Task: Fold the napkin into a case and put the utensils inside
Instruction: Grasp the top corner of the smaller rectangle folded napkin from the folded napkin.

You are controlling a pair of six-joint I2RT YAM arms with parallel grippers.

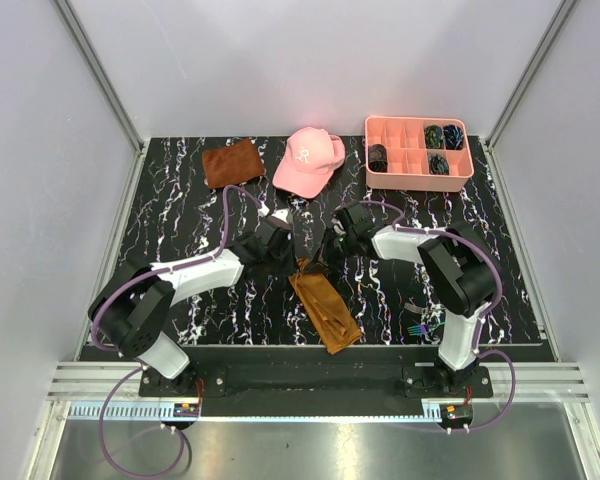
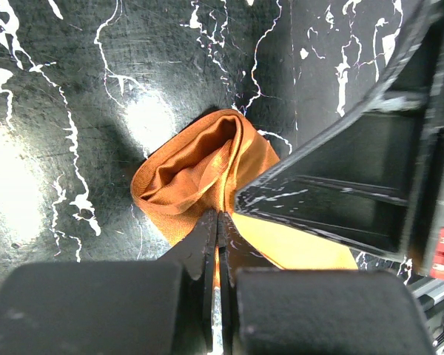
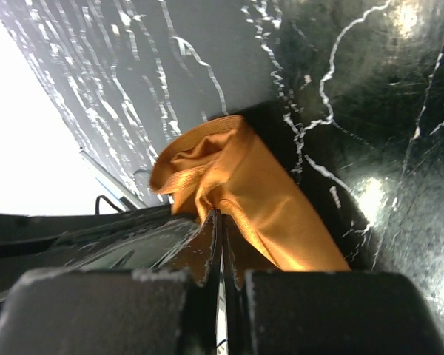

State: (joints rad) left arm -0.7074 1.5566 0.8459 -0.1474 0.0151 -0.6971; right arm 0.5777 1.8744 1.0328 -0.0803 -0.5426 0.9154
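Folding well along, judging by the cloth: large orange-brown soft napkin [image 1: 325, 310] already narrowed to a long flat strip, lying aslant on the black white-veined bench [image 1: 180, 220], centre, towards the near edge. Far end bunched and raised into a loose open loop, not yet flat.

Left gripper [image 2: 218, 218] pinched tight on that far end, jaws pressed together with only a thin edge of cloth between. Right gripper [image 3: 220, 218] likewise clamped hard on the same end from the right, folds of cloth spilling out past its tips. Both meeting at the far tip of the strip in the top view. Probably midway through a last fold, or opening the mouth of the case; cannot tell which.

Thin iridescent metal utensils [image 1: 417, 327] lying bare on the bench, near right, beside the right arm's base, well apart from the napkin. None inside.

Left to do: finish the pouch, fetch the utensils, slip them in.

At the far side, clear of both arms: small rust-brown cloth [image 1: 232, 162], pink cap [image 1: 310, 160], pink compartment tray [image 1: 417, 182].
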